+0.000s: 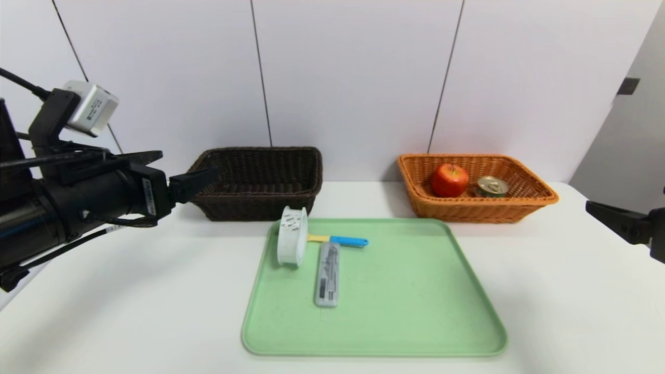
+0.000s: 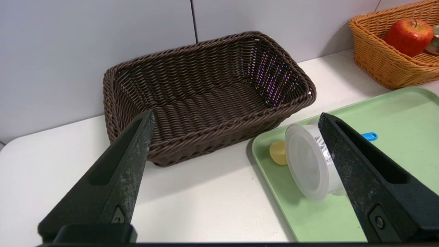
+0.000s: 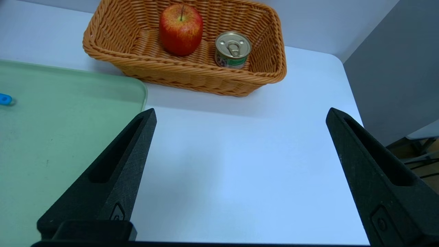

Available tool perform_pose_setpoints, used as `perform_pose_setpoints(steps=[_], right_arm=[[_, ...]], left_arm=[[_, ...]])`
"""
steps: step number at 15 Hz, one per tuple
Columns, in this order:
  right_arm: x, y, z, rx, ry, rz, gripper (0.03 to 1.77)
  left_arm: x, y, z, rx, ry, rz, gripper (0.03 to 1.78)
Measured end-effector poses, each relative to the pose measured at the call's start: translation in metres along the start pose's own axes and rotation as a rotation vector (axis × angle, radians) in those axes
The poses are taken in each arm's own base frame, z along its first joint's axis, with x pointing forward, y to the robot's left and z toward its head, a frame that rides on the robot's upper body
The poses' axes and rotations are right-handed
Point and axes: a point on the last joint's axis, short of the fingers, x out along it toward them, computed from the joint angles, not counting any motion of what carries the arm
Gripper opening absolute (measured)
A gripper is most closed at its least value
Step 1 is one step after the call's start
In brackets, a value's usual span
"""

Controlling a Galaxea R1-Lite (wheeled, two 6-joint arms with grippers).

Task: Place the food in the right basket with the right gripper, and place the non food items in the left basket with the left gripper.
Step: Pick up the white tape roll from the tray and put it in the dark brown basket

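From the head camera I see the apple [image 1: 449, 179] and tin [image 1: 491, 186] already in the orange basket [image 1: 540, 196], so I judge the food half done. The strainer [image 1: 291, 243], case [image 1: 328, 274] and utensil [image 1: 337, 240] lie on the green tray [image 1: 405, 311], the strainer tipped on its side over the utensil's yellow end. The dark basket [image 1: 260, 200] is empty. My left gripper [image 1: 200, 182] hangs level above the bench [image 1: 130, 311], in front of that basket's left corner, which suits a reach for the tray. The right gripper [image 1: 615, 218] sits at the frame's right edge, mostly cut off.

On the left wrist camera, the left gripper's [image 2: 236, 120] fingers [image 2: 123, 171] are spread wide with nothing between them; one finger overlaps the strainer [image 2: 305, 164] in the picture. The case is not visible here.

On the right wrist camera, the right gripper's [image 3: 240, 113] fingers [image 3: 116, 178] are also spread and empty, hovering over bare bench short of the orange basket [image 3: 192, 77]. Only the utensil's blue tip [image 3: 5, 99] shows.
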Motion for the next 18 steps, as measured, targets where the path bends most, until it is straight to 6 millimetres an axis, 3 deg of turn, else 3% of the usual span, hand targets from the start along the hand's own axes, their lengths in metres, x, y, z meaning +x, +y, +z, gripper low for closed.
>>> perform_pose_setpoints(steps=[8, 18], right_arm=[[0.0, 0.001, -0.008, -0.008, 0.021, 0.008, 1.7], [0.002, 0.004, -0.021, -0.025, 0.059, 0.021, 1.7]], left_arm=[[0.033, -0.024, 0.004, 0.021, 0.053, -0.032, 1.69], [0.017, -0.052, 0.088, 0.095, 0.485, -0.167, 1.69]])
